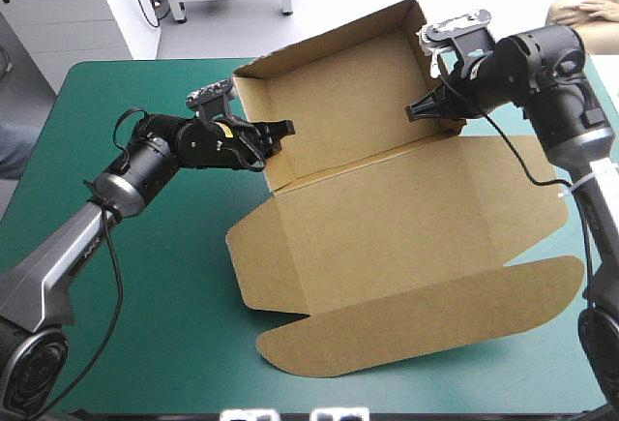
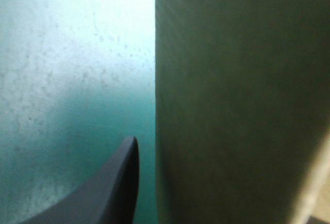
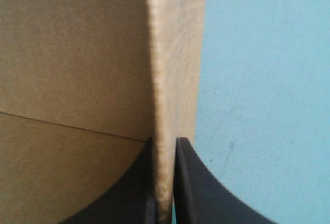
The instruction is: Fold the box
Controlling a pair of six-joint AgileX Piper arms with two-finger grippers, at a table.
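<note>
Brown box point(image 1: 387, 218): walls up, lid flat | step, likely: setting side walls | right claw point(image 3: 164, 141) clenched on right wall | left claw point(image 1: 281, 132): cannot tell | next: probably press walls square.

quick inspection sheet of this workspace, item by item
surface: teal-green cover, lying flat
job's things: brown box, an open tray with its walls raised; lid open toward the near edge
clutter: nothing seen
grippers: left gripper at the tray's left wall; right gripper shut on the right wall
cables: black ones along both arms and by the white cabinet
surroundings: white cabinet and white metal stand beyond the table; a person's arms at the far right
</note>
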